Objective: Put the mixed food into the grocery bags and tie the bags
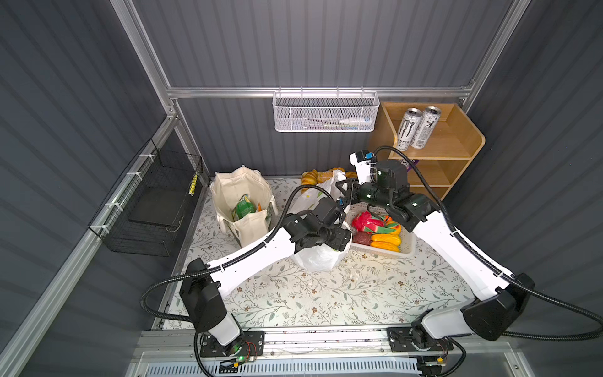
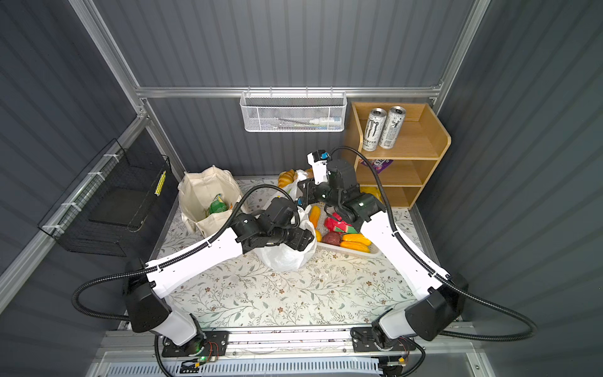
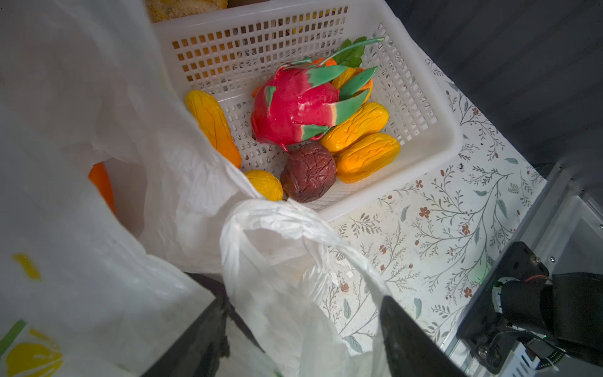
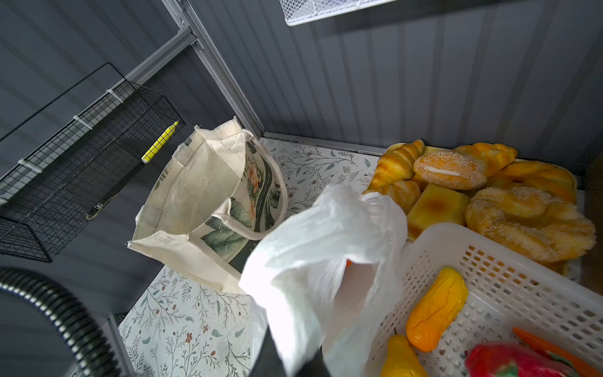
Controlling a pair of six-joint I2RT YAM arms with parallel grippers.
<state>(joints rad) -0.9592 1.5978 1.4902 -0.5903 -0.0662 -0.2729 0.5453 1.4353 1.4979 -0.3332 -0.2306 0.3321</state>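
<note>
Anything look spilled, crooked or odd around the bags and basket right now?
Nothing looks spilled or damaged. The plastic bag sags over the basket rim and hides part of a yellow toy fruit lying inside it.

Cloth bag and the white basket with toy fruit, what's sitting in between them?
The crinkly white plastic bag stands between the cloth bag and the basket; both top views show it.

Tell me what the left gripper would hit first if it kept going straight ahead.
The bag handle, lying between the fingers of the open left gripper. Past it, probably the basket, though depth is unclear.
</note>
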